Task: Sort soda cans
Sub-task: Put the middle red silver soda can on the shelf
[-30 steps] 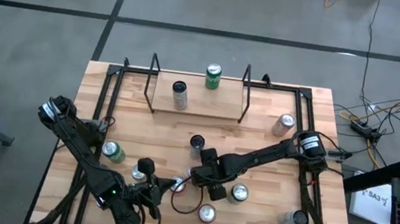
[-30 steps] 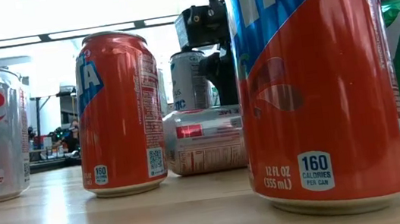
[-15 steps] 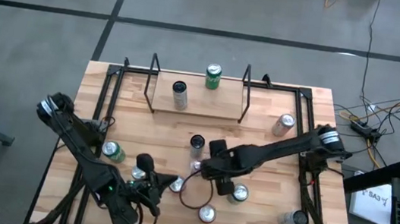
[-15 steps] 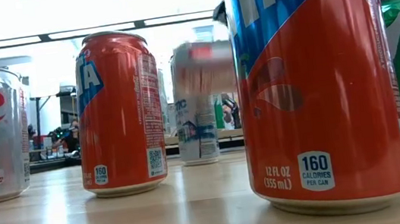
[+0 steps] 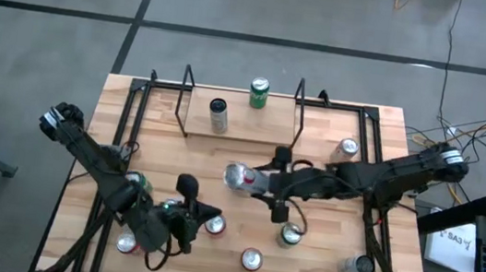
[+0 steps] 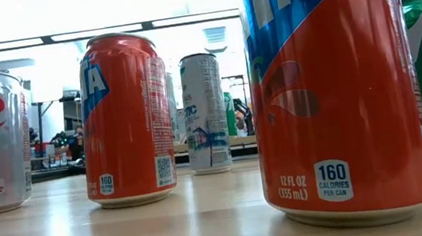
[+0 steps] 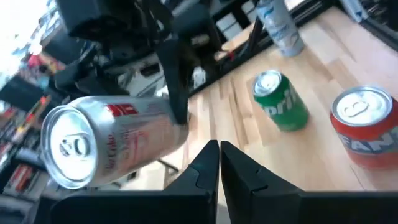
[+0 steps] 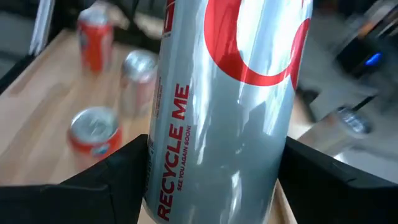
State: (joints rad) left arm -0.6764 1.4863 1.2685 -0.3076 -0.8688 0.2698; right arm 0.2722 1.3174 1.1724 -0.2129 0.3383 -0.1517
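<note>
Right gripper [image 5: 252,181] grips a silver Diet Coke can [image 5: 239,176] lying sideways, lifted above mid-table. Left gripper [image 5: 201,213], closed and empty, waits near an orange Fanta can [image 5: 212,225]; a green Sprite can [image 5: 289,236] stands just beside the right arm.

silver can [image 8: 224,99] with red lettering; green can [image 7: 281,102].

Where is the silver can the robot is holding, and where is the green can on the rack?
silver can [image 5: 240,177], high view, its side.
green can [image 5: 258,92], high view, its top.
</note>
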